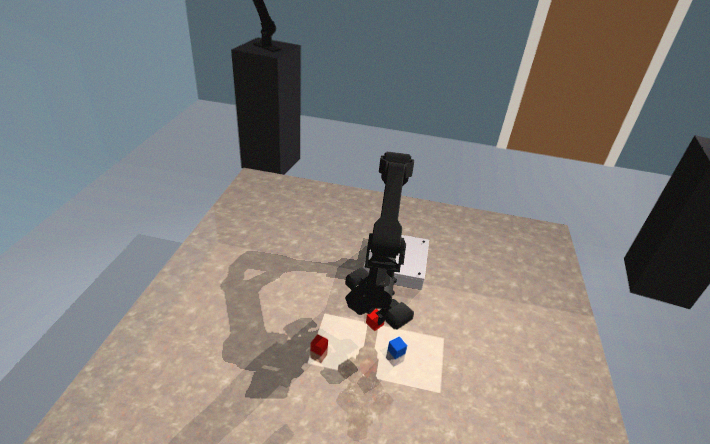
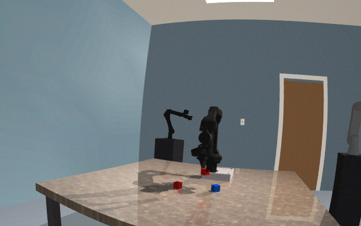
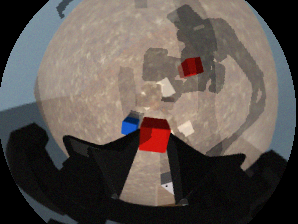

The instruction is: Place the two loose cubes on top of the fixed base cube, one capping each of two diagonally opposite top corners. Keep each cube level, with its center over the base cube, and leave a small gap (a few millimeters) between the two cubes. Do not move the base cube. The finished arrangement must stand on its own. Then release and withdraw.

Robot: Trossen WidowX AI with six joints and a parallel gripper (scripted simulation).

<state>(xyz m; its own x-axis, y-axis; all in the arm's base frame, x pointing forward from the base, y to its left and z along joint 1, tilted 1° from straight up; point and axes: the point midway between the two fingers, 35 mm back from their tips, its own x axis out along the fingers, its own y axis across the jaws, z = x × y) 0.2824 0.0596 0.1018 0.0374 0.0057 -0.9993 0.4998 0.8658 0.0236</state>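
My gripper (image 1: 375,318) (image 2: 205,170) (image 3: 153,133) is shut on a red cube (image 1: 372,320) (image 2: 204,171) (image 3: 153,134) and holds it level a little above the table. It hangs over the back edge of a pale rectangle (image 1: 421,370) on the table top. A second red cube (image 1: 318,345) (image 2: 177,184) (image 3: 191,66) stands on the table at the rectangle's left end. A blue cube (image 1: 397,346) (image 2: 215,187) (image 3: 129,125) stands on the rectangle to the right. In the wrist view the blue cube lies just beyond the held cube, to its left.
The arm's white base plate (image 1: 416,254) (image 2: 224,174) sits behind the cubes. Black pedestals stand off the table at the back left (image 1: 265,104) and the right (image 1: 688,231). The marble table (image 1: 126,358) ends at its front edge (image 2: 92,207).
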